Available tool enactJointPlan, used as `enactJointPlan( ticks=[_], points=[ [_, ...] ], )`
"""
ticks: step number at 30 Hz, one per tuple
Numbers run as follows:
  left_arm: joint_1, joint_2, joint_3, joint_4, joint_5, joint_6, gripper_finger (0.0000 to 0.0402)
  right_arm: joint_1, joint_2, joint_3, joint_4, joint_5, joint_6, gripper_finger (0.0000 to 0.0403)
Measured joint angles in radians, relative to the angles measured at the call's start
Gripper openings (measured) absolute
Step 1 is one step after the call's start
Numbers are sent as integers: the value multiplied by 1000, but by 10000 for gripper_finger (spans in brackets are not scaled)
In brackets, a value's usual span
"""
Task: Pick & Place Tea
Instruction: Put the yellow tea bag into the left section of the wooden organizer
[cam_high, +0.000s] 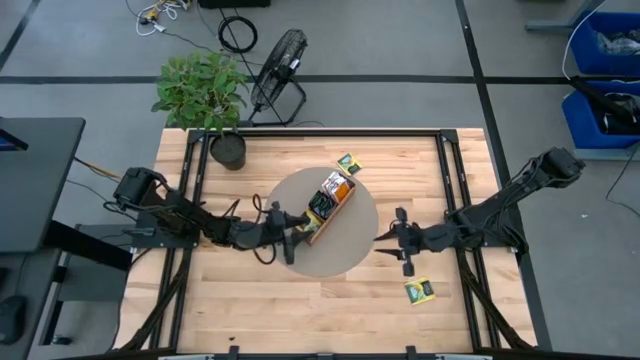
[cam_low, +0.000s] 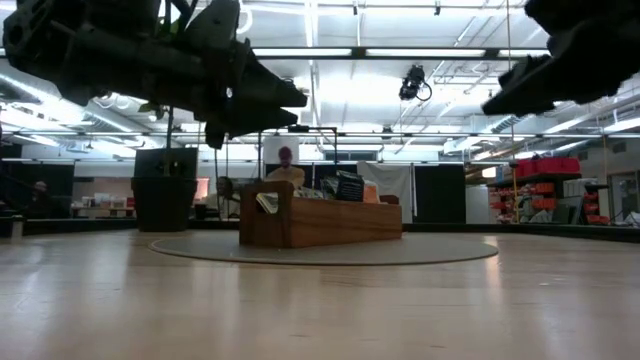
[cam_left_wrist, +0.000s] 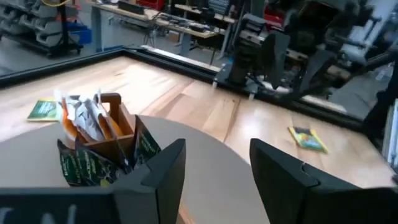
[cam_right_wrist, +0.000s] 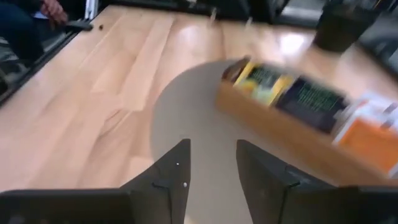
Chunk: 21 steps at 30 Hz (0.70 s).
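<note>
The tea is seen as small flat square packets, dark green-black, yellow-green and orange-and-white, standing packed in a long wooden tray that lies on a round grey mat at the centre of the high view. One loose packet lies on the tabletop just above the tray's upper end, and another lies at the lower right, below the right pincer.

The left pincer is placed at the tray's lower-left end, over the mat; in the left wrist view its fingers are seen spread apart with nothing between them. The right pincer sits at the mat's right edge; its fingers are shown parted and empty in the right wrist view.

Only the low view shows the tray side-on, with packets rising above its wall. The high view shows a potted plant at the tabletop's upper left and a fan on the floor beside it.
</note>
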Motion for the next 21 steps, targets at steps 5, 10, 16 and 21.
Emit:
enactJointPlan(
  ticks=[5,10,16,21],
  points=[
    [-1,0,0,-3,5,16,186,15,0,0,-124,-96,207,137],
    [3,0,0,9,5,47,186,3,0,0,-167,-319,474,137],
    [11,0,0,11,4,63,186,21,-1,0,-269,-497,663,144],
    [11,0,0,12,5,72,186,72,3,0,-415,-577,893,172]
  ],
)
